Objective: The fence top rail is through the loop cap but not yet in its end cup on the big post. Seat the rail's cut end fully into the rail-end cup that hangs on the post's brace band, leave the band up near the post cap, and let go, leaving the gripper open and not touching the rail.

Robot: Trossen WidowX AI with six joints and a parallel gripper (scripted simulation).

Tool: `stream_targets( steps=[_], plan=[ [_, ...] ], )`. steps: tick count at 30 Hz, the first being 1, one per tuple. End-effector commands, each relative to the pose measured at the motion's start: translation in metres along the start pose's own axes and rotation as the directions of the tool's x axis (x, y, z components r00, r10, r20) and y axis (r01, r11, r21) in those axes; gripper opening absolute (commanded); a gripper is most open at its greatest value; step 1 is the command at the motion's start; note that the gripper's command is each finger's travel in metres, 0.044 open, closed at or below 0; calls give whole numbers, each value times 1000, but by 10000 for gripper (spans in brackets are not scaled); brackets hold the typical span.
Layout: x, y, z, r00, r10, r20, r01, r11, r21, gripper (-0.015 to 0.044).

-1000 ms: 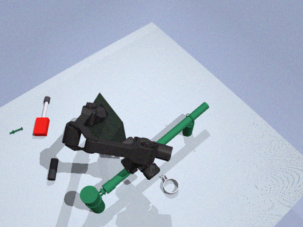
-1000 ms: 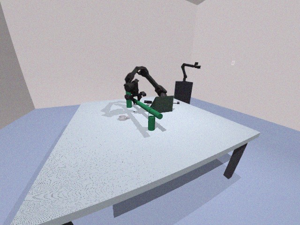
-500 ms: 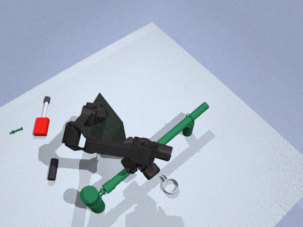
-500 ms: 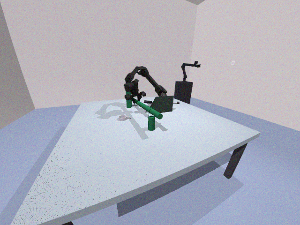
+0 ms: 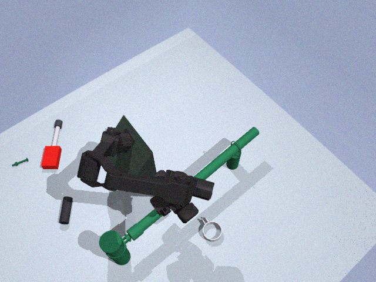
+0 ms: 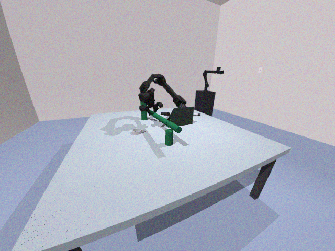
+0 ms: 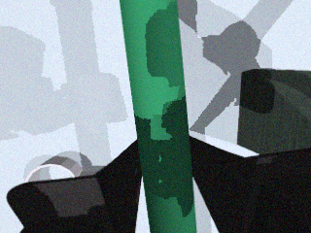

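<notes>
The green rail [image 5: 217, 164] [image 6: 161, 118] [image 7: 157, 97] runs through the thin wire loop [image 5: 240, 151] on the small post [image 5: 232, 163] [image 6: 169, 137]. Its other end meets the green end cup [image 5: 136, 231] beside the big post [image 5: 110, 241] [image 6: 144, 115]. How deep the rail sits in the cup cannot be told. The brace band [image 5: 121, 255] is around the big post, a little below its cap. My gripper [image 5: 174, 202] [image 7: 160, 140] is shut on the rail between the loop and the cup; the arm hides the fingertips in the top view.
A pale ring clamp [image 5: 203, 234] [image 6: 137, 130] lies beside the rail. The dark green wedge-shaped block [image 5: 140, 156] [image 6: 183, 116] [image 7: 277, 121] stands by the arm's base. A red block [image 5: 50, 157] with a white rod, a black cylinder [image 5: 66, 210] and a small green bolt [image 5: 20, 162] lie farther left.
</notes>
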State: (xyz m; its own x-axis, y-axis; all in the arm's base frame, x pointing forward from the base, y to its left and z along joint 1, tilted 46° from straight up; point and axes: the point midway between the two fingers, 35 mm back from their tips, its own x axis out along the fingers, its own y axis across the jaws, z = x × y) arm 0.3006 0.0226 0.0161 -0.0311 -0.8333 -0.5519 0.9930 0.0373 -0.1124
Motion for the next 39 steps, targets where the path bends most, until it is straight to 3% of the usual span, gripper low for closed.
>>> stream_targets(
  steps=[1, 39],
  plan=[
    [-2, 1, 6, 1000, 11, 13, -11, 1000, 1, 0],
    [-3, 2, 3, 1000, 2, 10, -1, 1000, -6, 0]
  ],
)
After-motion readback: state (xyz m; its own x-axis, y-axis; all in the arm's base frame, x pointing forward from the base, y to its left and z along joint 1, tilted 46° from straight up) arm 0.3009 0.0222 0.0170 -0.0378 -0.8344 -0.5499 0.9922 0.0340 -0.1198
